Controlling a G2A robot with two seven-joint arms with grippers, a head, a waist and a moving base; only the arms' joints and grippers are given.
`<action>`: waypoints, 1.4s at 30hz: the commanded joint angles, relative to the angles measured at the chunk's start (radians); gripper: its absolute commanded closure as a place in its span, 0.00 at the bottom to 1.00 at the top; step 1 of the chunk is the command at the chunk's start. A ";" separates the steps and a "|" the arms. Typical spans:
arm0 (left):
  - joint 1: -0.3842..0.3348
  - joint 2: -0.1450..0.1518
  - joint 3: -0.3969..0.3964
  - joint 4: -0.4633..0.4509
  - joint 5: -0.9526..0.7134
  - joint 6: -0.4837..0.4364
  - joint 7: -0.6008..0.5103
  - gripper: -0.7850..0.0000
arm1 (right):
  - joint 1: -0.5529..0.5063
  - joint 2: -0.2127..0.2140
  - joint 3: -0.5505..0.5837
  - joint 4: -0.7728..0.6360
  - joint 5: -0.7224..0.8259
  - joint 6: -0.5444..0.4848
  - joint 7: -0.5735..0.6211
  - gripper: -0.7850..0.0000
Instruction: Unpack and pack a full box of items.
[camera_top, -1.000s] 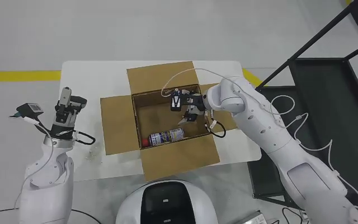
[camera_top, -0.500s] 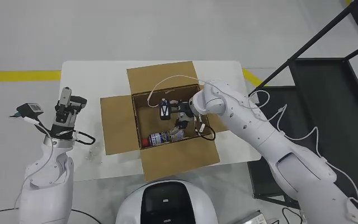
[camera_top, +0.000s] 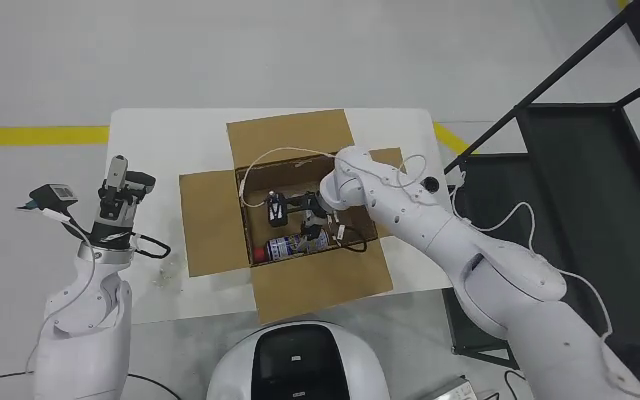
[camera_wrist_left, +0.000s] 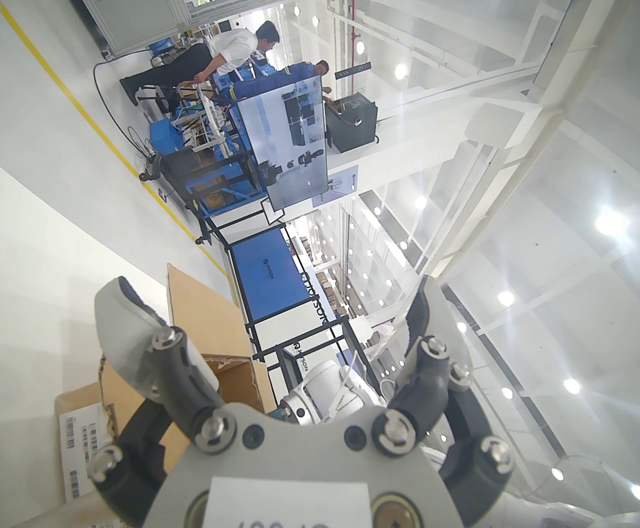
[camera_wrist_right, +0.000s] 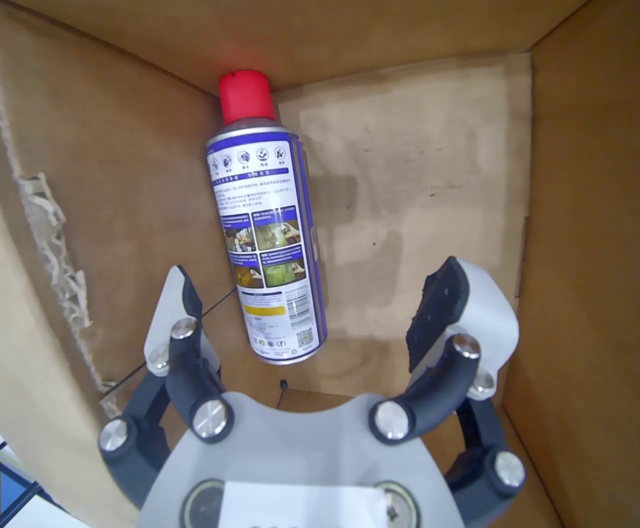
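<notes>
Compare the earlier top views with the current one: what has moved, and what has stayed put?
The right end effector, open, travelled leftward from the right side of the box across its inside and now hangs over the can. Nothing was gripped or released. The can lies in the same spot, and the left end effector stayed raised left of the box.

We see a brown cardboard box (camera_top: 212, 222) standing on the white counter (camera_top: 150, 150), its top open and its flaps folded outward. On the floor of the box we find one spray can (camera_wrist_right: 267, 225) lying on its side. It has a blue-and-white printed body and a red cap (camera_wrist_right: 247, 95). It lies along the wall nearest the robot, its cap close to the corner on the robot's left. Beside it, one inner wall carries a ragged strip of torn paper.
</notes>
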 joint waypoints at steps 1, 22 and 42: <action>0.000 0.000 0.000 0.000 0.000 0.000 0.000 0.00 | 0.007 -0.016 -0.018 0.026 -0.011 0.002 0.000 0.00; 0.000 0.000 0.000 0.000 0.000 0.000 0.000 0.00 | 0.048 -0.176 -0.130 0.268 -0.081 -0.011 -0.062 0.00; 0.000 0.000 0.000 0.000 0.000 0.000 0.000 0.00 | 0.081 -0.252 -0.145 0.427 -0.122 -0.047 -0.092 1.00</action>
